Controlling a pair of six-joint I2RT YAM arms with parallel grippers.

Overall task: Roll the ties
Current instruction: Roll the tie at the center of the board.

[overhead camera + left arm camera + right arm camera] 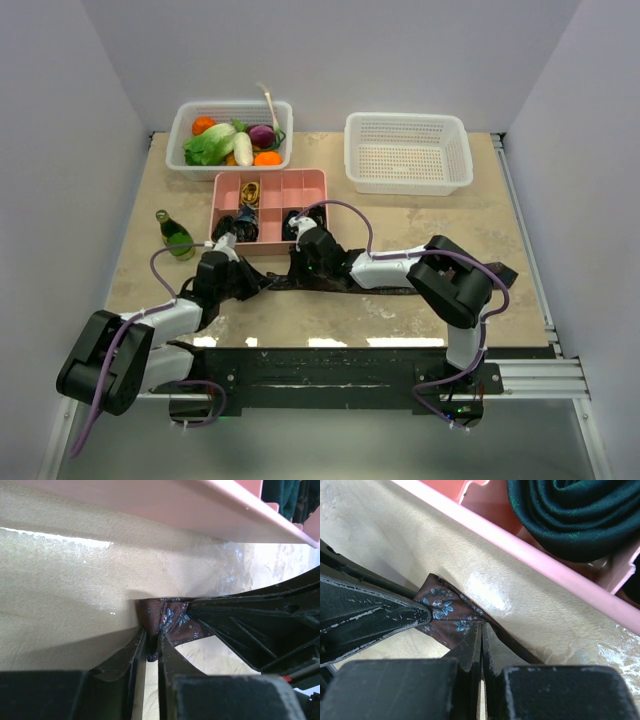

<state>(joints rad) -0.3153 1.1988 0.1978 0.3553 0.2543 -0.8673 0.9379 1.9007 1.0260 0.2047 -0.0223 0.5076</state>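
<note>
Crouching low on the tabletop, Sam, both arms, tips nose to nose at one end of the tie, just in front of the pink tray.

And what a tie, Jo: brownish maroon with little blue flowers. From above it lies flat, a long dark strip along the tray's near side, running off to the right alongside the right arm.

How about the left fingers?

Drawn in to a thin slit, and the tie's corner runs right into it. Clamped on the cloth, I'd call that.

And the right fingers?

Pressed tight together, no gap at all, nipping the tie's edge from the other side. On the right wrist view the left arm's tip lies across the patterned end, touching it.

The tray has company too, Sam.

Yes, a rolled green tie sits coiled in a compartment just behind the tray's near wall. From above I see dark bundles in the two near compartments, but which is which I can't tell from up there.

Anything round the edges?

A green bottle stands upright just left of the tray. At the far side, a vegetable basket sits on the left and a white basket on the right, well apart from the arms.
</note>
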